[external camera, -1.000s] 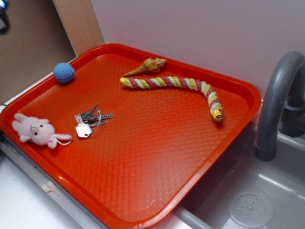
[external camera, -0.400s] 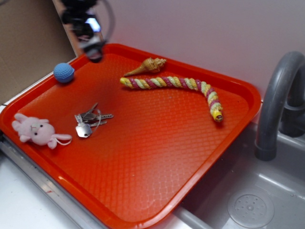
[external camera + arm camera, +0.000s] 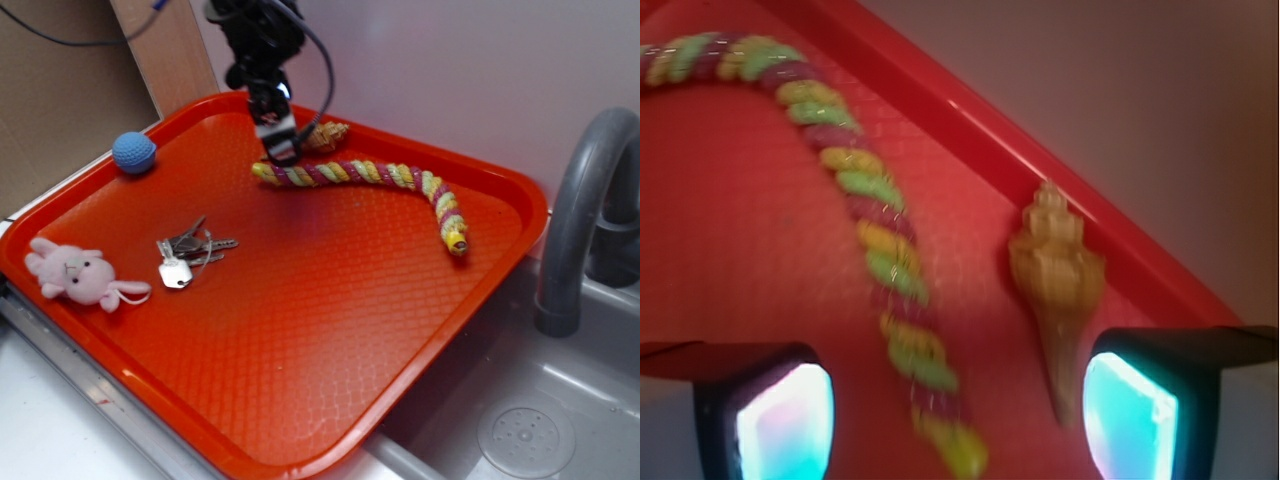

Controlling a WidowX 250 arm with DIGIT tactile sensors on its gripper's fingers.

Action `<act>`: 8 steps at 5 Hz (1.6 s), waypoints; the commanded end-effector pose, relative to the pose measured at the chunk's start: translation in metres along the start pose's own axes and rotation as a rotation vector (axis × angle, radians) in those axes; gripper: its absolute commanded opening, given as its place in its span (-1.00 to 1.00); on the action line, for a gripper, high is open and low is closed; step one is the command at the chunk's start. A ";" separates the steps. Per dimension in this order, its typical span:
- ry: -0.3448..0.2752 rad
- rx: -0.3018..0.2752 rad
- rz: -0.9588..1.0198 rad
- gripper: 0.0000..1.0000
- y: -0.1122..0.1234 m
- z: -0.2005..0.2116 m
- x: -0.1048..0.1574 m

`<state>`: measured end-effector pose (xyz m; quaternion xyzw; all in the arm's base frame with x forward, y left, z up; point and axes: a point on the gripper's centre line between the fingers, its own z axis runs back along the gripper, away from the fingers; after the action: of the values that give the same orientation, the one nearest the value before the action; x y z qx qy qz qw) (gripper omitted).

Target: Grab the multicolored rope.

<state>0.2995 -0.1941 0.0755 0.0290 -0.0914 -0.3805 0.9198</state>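
Observation:
The multicolored rope (image 3: 380,180) of yellow, pink and pale green strands lies curved across the far part of the red tray (image 3: 300,330). My gripper (image 3: 280,150) hangs just above the rope's left yellow end, open and empty. In the wrist view the rope (image 3: 880,240) runs down between my two fingers, its yellow end low in the gap around my gripper (image 3: 960,420). The tan seashell (image 3: 1055,280) lies beside it, close to my right finger (image 3: 1130,400).
The seashell (image 3: 325,135) sits by the tray's far rim behind my gripper. A blue ball (image 3: 133,152), a key bunch (image 3: 185,255) and a pink plush bunny (image 3: 75,275) lie on the tray's left side. A grey faucet (image 3: 585,210) and sink (image 3: 520,420) stand at the right.
My gripper has come in from the upper left and moved right and down, from over the tray's far left corner to just above the rope's left end. Nothing on the tray moved.

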 end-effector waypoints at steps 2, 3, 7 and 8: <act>-0.010 -0.094 -0.099 1.00 -0.027 -0.033 0.014; 0.030 -0.120 -0.062 1.00 -0.027 -0.045 0.015; 0.020 -0.080 0.079 -1.00 -0.006 0.007 0.011; 0.068 -0.027 0.185 -1.00 0.003 0.049 0.015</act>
<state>0.3014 -0.1910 0.0886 0.0354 -0.0006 -0.2987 0.9537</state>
